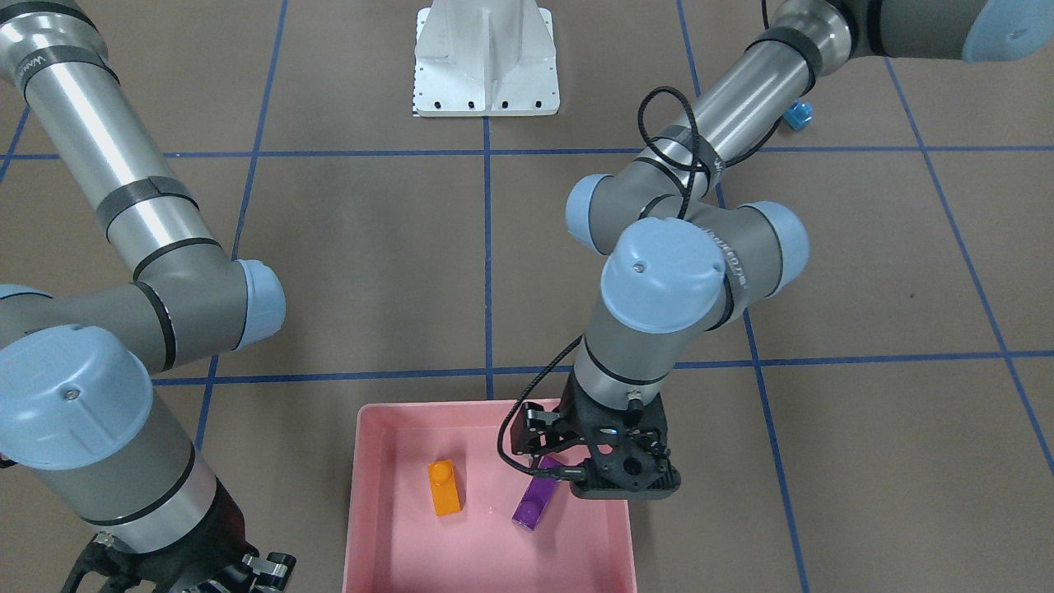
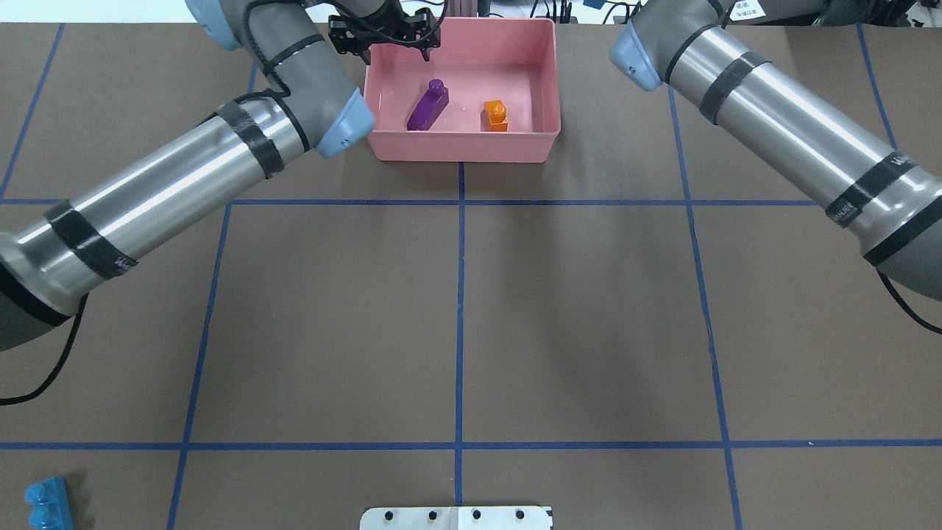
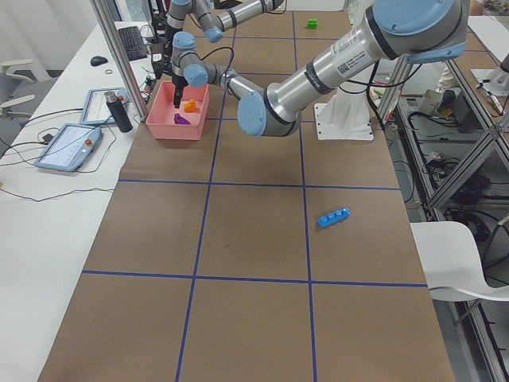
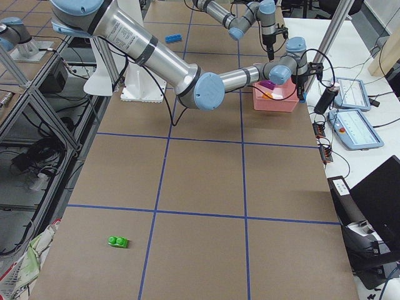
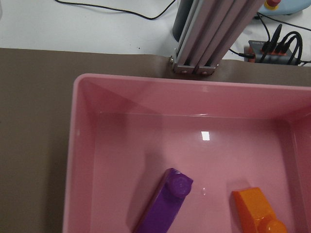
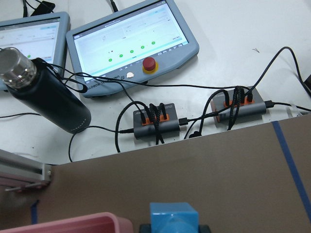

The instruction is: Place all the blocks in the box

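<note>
Right arm (image 1: pixel 74 395) hogs the near corner of the front view, so start there: its wrist end is down by the box (image 2: pixel 460 147), which sits at the tabletop's (image 2: pixel 589 331) far edge from the robot.

Left gripper (image 2: pixel 396 53) hangs over the box's left end, jaws wide, nothing in them. Right gripper (image 6: pixel 172 227) is closed on a block, see the last item.

Block count, biggest first:
- Long blue (image 3: pixel 334 216) is out on the tabletop on the robot's left, well apart from the box.
- Purple (image 2: pixel 428 107) lies in the box, with orange (image 2: pixel 495 116) near it, not touching.
- Green (image 4: pixel 117 241) is way off on the right side, also well apart from the box.
- Tiny blue (image 6: pixel 172 216) is the one pinched in the right gripper, just beside the box's corner and, far as I can tell, not over it.

So I'd call it two of five done, a third about to go in, and long blue plus green left to fetch.
</note>
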Tool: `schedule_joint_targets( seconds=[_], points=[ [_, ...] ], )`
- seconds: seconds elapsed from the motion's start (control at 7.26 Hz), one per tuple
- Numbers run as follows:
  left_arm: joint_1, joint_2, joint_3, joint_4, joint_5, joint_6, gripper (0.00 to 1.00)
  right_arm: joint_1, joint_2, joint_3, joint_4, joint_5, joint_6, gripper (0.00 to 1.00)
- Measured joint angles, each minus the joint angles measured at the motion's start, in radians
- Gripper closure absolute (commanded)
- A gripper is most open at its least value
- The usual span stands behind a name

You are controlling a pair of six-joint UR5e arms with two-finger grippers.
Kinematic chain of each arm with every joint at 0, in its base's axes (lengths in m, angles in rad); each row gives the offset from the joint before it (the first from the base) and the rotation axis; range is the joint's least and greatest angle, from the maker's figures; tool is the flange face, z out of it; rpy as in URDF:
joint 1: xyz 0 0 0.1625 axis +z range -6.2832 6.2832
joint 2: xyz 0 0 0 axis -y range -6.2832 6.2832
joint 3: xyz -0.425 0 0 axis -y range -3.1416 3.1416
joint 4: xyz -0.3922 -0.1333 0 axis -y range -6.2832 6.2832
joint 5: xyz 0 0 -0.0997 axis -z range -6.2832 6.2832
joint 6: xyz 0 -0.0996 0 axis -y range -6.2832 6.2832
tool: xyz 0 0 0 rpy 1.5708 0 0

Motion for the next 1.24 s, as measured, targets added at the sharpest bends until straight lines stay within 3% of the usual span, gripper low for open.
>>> schedule_joint_targets(
  seconds=[0.14,0.28,0.55,0.83,1.24],
  points=[
    [-0.039,0.058,-0.043,0.000,-0.060,0.083,0.00,-0.035,0.044,-0.015,-0.028,-0.012,0.044,0.78],
    [-0.082,0.099,-0.063,0.001,-0.131,0.161,0.00,-0.077,0.079,-0.032,-0.049,-0.039,0.086,0.02],
    [-0.131,0.144,-0.074,0.000,-0.207,0.227,0.00,-0.126,0.099,-0.049,-0.084,-0.089,0.121,0.01],
    [-0.136,0.191,-0.108,-0.002,-0.231,0.235,0.00,-0.115,0.103,-0.040,-0.165,-0.039,0.053,0.01],
    [-0.148,0.383,-0.312,-0.007,-0.247,0.250,0.00,-0.068,0.080,0.105,-0.363,0.060,-0.070,0.00]
  ],
)
